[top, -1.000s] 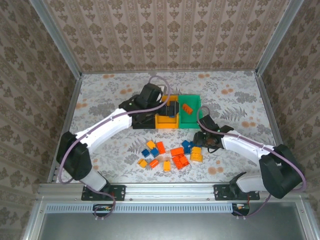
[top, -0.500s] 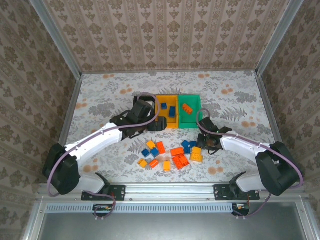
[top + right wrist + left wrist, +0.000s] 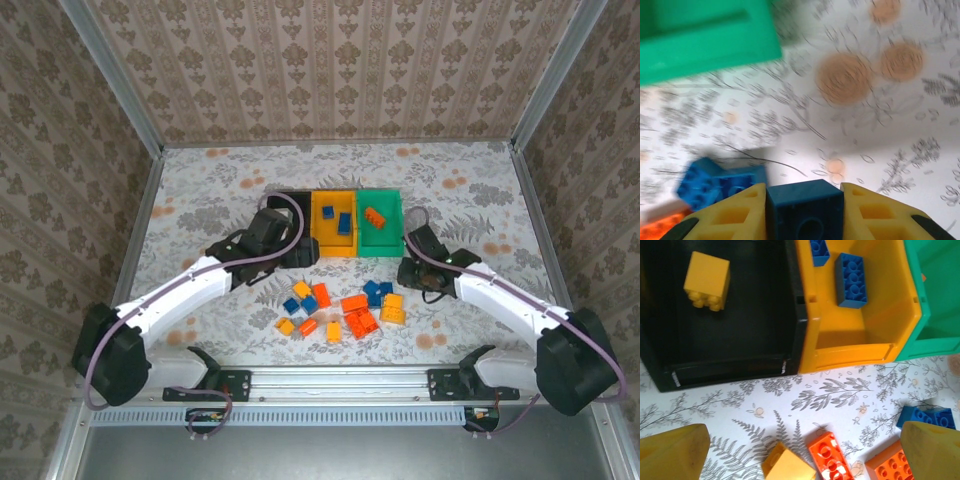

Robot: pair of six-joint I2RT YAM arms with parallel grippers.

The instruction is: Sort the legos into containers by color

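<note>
My right gripper (image 3: 805,212) is shut on a small blue lego (image 3: 805,207), just off the table near the green container (image 3: 705,40); from above it (image 3: 415,272) sits right of the lego pile (image 3: 340,310). My left gripper (image 3: 802,455) stands open and holds nothing, over a yellow lego (image 3: 787,465) and an orange one (image 3: 830,457), just in front of the black container (image 3: 730,372). That container holds a yellow lego (image 3: 707,280). The yellow-orange container (image 3: 850,352) holds two blue legos (image 3: 851,280). An orange lego (image 3: 375,217) lies in the green container (image 3: 380,248).
The three containers stand side by side at mid-table. Loose blue, orange and yellow legos lie in a cluster between the arms, with another blue one (image 3: 720,182) beside my right fingers. Metal rails and patterned walls bound the table.
My left arm has drawn back from over the containers toward the near side. My right gripper has shut on the blue lego and shifted slightly toward the green container.
</note>
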